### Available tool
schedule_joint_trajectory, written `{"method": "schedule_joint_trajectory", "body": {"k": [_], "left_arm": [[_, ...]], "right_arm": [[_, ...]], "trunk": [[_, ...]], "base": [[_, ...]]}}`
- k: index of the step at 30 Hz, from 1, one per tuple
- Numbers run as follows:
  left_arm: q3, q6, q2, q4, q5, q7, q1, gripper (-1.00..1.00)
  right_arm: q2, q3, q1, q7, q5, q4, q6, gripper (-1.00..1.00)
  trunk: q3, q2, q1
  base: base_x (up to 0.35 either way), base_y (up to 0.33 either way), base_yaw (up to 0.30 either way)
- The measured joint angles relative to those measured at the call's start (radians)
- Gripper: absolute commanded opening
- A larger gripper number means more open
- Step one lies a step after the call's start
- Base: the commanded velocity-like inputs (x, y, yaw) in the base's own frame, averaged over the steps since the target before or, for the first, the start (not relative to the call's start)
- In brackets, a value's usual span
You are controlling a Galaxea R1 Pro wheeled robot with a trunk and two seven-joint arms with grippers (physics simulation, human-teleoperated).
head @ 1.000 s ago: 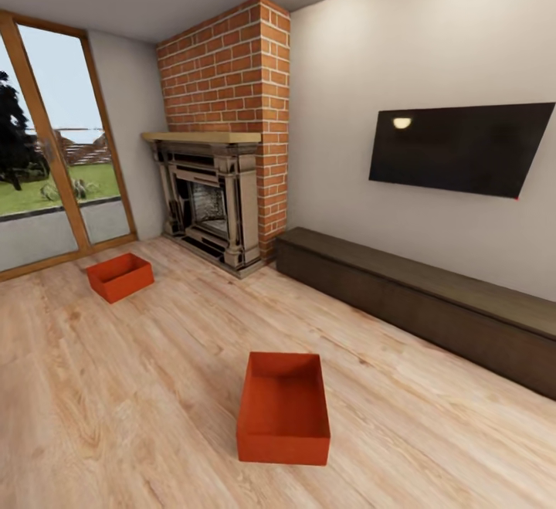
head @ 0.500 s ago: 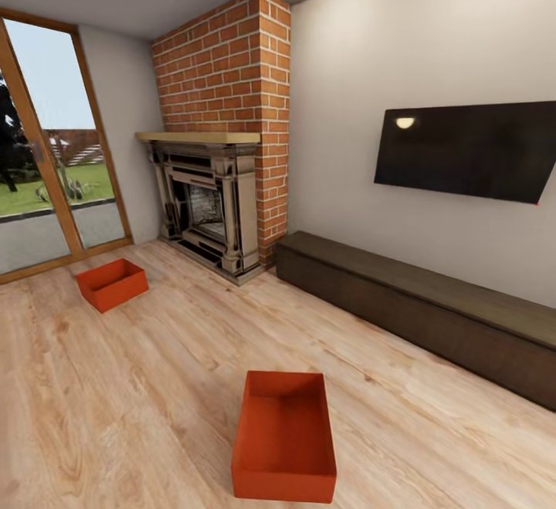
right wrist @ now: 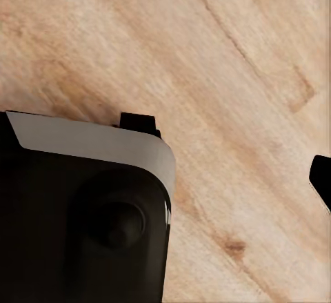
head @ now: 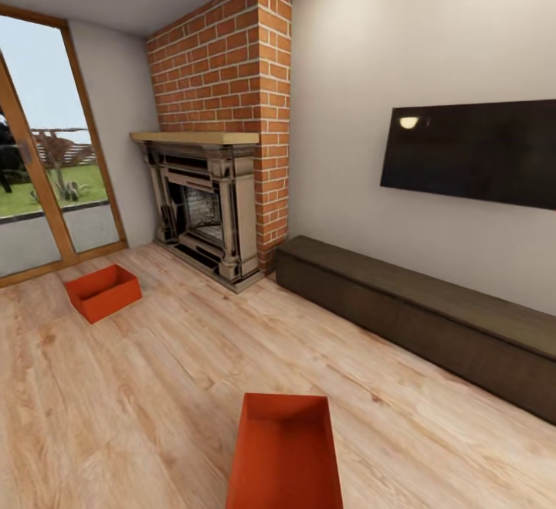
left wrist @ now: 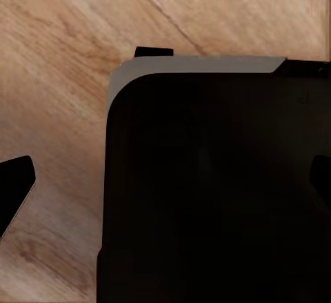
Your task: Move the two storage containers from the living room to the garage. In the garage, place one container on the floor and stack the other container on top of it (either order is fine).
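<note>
Two orange-red storage containers stand on the light wood plank floor [head: 162, 385] of the living room. The near container [head: 286, 455] lies just ahead of me, its front end cut off by the head view's lower edge. The far container [head: 102, 291] sits at the left by the glass door. In the left wrist view my left gripper [left wrist: 165, 182] hangs over the planks with its fingertips [left wrist: 14, 189] wide apart, open and empty, above a dark part of my body [left wrist: 207, 192]. My right gripper [right wrist: 165, 179] also hangs over bare planks, one fingertip [right wrist: 321, 179] showing far out at the edge.
A brick fireplace [head: 208, 200] stands at the back centre. A long dark low cabinet [head: 417, 316] runs along the right wall under a wall-mounted screen [head: 479, 150]. A tall glass door [head: 38, 184] is at the left. Open floor lies between the two containers.
The whole head view has shifted: the camera has come closer, so the near container now sits lower and larger in the picture. The containers themselves have not moved.
</note>
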Motion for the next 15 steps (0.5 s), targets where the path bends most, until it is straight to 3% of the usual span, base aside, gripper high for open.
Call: {"method": "schedule_joint_trajectory", "body": {"k": [15], "left_arm": [[0.000,-0.001,0.000,-0.001,0.000,0.000,0.000,1.00]], "right_arm": [[0.000,0.000,0.000,0.000,0.000,0.000,0.001,1.00]], "trunk": [[0.000,0.000,0.000]], "base": [[0.322,0.000,0.000]]}}
